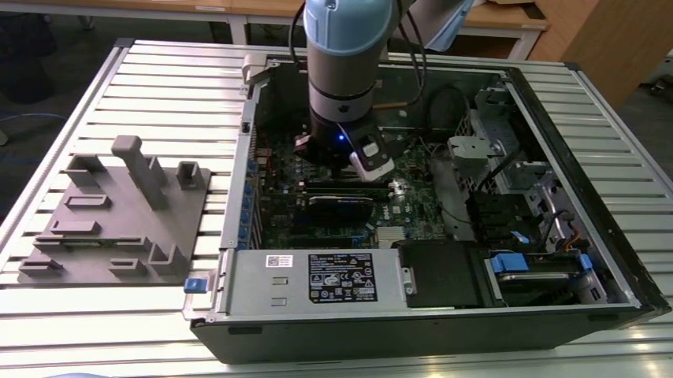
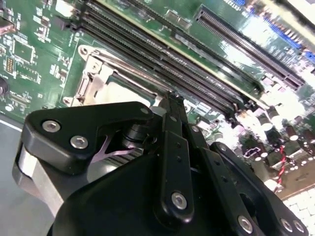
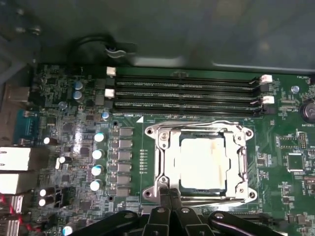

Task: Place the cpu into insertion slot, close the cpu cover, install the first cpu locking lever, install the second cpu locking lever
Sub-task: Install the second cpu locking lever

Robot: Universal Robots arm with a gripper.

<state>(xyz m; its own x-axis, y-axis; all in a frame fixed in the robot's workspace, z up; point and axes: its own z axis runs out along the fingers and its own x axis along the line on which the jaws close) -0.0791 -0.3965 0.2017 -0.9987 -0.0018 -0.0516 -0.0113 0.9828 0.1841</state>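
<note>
Slatted bench (image 1: 126, 79), open PC case (image 1: 589, 260) on its side. Gripper (image 3: 170, 192) fingers pressed together, holding nothing, tips at the near socket edge, probably working a locking lever (image 3: 206, 199). Cpu (image 3: 203, 162) seated in insertion slot (image 3: 242, 162), cpu cover (image 3: 162, 162) down over it. Linkage hides the contact point; lever latching unclear.

The black gripper (image 2: 170, 98) fills the lower half of the frame, its fingers (image 2: 173, 147) drawn together to a narrow tip. That tip sits at the edge of the cpu cover (image 2: 98, 73), whose silvery frame lies over the pale cpu (image 2: 123, 91) at centre left. Long black card slots (image 2: 162, 59) run diagonally across the green motherboard (image 2: 34, 44) above.
</note>
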